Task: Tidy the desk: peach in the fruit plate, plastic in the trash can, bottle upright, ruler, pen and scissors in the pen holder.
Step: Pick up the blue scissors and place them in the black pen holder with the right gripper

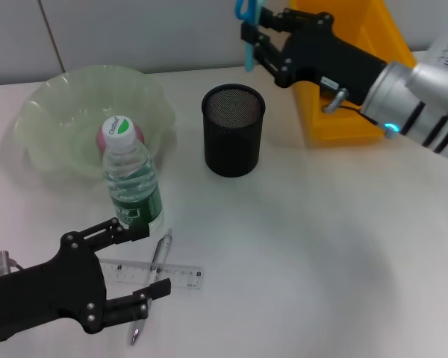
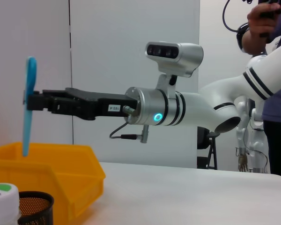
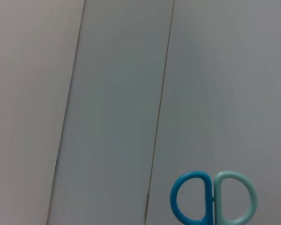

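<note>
I have the right gripper (image 1: 252, 36) clamped on the scissors (image 1: 246, 30), lifted high over the far side of the bench (image 1: 321, 246). The scissors hang with their long axis close to vertical, handles up and blades pointing down; the left wrist view shows the same thing side-on, the blue strip dangling over the yellow bin (image 2: 47, 164). The relation that matters now: the pen holder (image 1: 233, 128) sits below the gripper and nearer to me, mouth open upward, so as I judge it the blades are already oriented for a straight drop once I bring the arm in over that mouth. The right arm is plainly the nearer one for this.

My left gripper (image 1: 138, 265) is low at the near left, jaws spread wide and holding nothing, hovering right over the ruler (image 1: 153, 274) and pen (image 1: 151, 287).

Count: one pair of scissors, one ruler, one pen, one pen holder, one bottle (image 1: 133, 179) already upright, one peach (image 1: 108, 136) lying in the one fruit plate (image 1: 52, 112), one yellow bin. I see no plastic scrap.
</note>
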`<state>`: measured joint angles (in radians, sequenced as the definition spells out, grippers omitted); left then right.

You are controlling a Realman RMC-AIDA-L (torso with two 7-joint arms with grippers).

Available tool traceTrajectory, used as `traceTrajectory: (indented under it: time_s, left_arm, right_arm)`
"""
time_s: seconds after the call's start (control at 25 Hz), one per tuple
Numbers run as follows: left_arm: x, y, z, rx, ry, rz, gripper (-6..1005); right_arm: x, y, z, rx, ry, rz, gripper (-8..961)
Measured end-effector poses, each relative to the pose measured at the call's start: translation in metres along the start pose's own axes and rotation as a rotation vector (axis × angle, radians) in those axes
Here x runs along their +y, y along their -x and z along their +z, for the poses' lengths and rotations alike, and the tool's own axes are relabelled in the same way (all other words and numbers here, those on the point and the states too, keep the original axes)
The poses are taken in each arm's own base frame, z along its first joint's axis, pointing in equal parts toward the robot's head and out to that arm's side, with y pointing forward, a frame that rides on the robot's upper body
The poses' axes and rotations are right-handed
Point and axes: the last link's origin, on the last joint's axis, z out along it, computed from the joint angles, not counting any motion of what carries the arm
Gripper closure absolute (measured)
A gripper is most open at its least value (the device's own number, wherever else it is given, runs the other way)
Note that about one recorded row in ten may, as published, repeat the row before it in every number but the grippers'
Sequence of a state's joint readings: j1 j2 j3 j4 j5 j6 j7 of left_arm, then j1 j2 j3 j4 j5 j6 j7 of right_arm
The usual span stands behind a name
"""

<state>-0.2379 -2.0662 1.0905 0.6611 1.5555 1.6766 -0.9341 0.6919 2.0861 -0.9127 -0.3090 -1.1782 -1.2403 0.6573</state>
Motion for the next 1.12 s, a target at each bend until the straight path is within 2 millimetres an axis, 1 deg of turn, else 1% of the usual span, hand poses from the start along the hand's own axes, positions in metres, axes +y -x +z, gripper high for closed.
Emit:
traceTrajectory:
  time_s: [0.04,0.08,0.24,0.44,0.76,0.92,1.12]
  left_arm:
    - [0.0,0.0,0.0,0.0,0.001,0.0,216]
    - [0.0,0.0,0.0,0.0,0.001,0.0,216]
    - [0.0,0.0,0.0,0.001,0.001,0.0,216]
    - [-0.001,-0.001,0.001,0.004,0.002,0.003,216]
    - [-0.002,-0.002,0.004,0.008,0.01,0.001,216]
    - [-0.002,-0.002,0.004,0.008,0.011,0.001,216]
    - [-0.002,-0.002,0.005,0.007,0.012,-0.001,216]
  right_arm:
    - [0.002,-0.003,0.007,0.023,0.0,0.015,575]
    - [0.002,-0.003,0.007,0.023,0.0,0.015,573]
    - [0.005,-0.014,0.019,0.1,-0.003,0.03,565]
    - [0.01,-0.022,0.025,0.158,0.009,0.038,554]
    - [0.015,-0.027,0.024,0.174,0.016,0.054,538]
    - [0.016,-0.032,0.018,0.183,-0.002,0.077,529]
    - [0.015,-0.032,0.016,0.177,-0.016,0.095,519]
